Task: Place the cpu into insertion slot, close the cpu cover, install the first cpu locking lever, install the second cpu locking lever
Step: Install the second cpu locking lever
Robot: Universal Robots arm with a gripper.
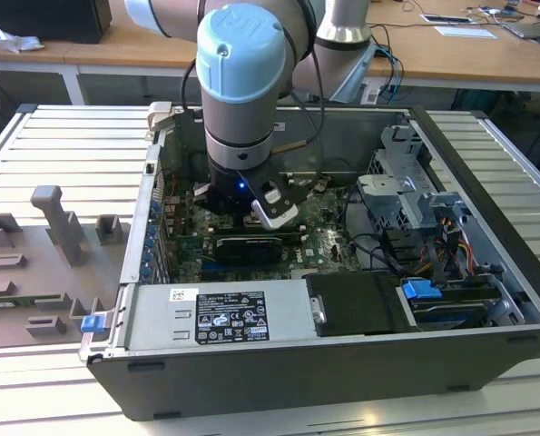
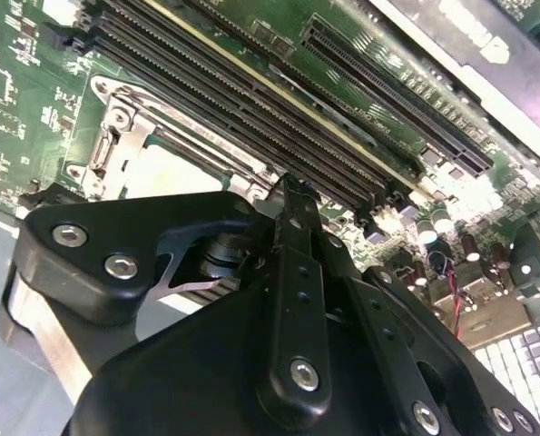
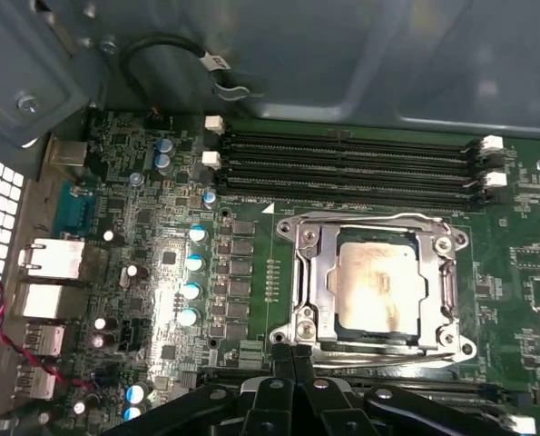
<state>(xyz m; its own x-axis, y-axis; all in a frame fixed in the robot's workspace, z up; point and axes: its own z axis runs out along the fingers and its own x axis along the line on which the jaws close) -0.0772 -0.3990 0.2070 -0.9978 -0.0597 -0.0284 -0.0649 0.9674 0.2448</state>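
The cpu [image 3: 374, 283] lies flat in the insertion slot [image 3: 462, 243], its pale metal top showing through the window of the cpu cover [image 3: 317, 272]. The silver cover is down over the chip. Thin metal lever rods run along two sides of the socket. My gripper [image 3: 292, 356] has its black fingers pressed together, with the tips at one corner of the socket beside a lever rod. In the second wrist view the gripper [image 2: 288, 186] hangs just over the board next to the cpu [image 2: 171, 173]. Whether the tips touch the rod is unclear.
The arm [image 1: 242, 136] reaches down into an open computer case [image 1: 487, 182]. Long black memory slots [image 3: 351, 163] run beside the socket. A black graphics card [image 1: 247, 247], a power supply [image 1: 220, 313] and drive cages [image 1: 406, 195] crowd the case. A grey fixture [image 1: 52, 236] stands outside, at the exterior view's left.
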